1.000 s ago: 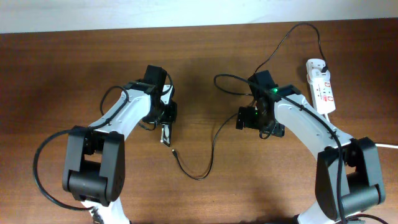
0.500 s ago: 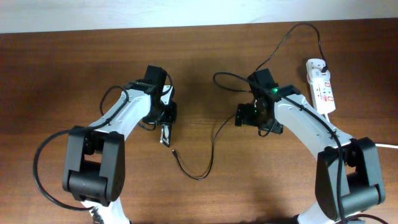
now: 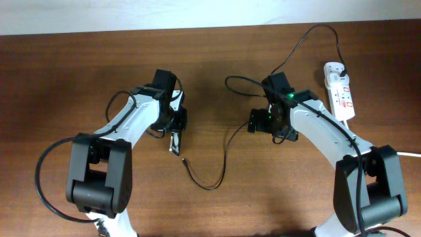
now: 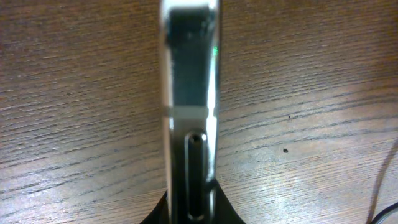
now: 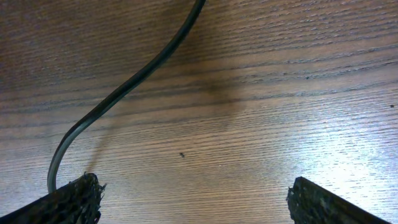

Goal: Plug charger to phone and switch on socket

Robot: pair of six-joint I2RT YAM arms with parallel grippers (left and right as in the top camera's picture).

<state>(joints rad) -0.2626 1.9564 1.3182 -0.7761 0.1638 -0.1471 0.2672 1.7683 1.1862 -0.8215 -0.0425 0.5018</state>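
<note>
The phone (image 3: 175, 143) stands on its thin edge on the table, and my left gripper (image 3: 175, 133) is shut on it. In the left wrist view the phone (image 4: 189, 118) runs edge-on up the middle, clamped between the dark jaws of the left gripper (image 4: 189, 213). The charger (image 3: 226, 153) trails from the socket (image 3: 341, 92) in a loop past my right gripper (image 3: 258, 123); its connector tip (image 3: 183, 160) lies just below the phone. The right gripper (image 5: 199, 208) is wide open, low over bare wood. The charger (image 5: 130, 84) curves down to its left finger.
The table is brown wood with a pale wall edge along the back. The socket's thick white cord (image 3: 411, 155) runs off at the right. Both white arms reach in from the front edge.
My right gripper has shifted slightly towards the back of the table. The left gripper and the phone have stayed where they were.
</note>
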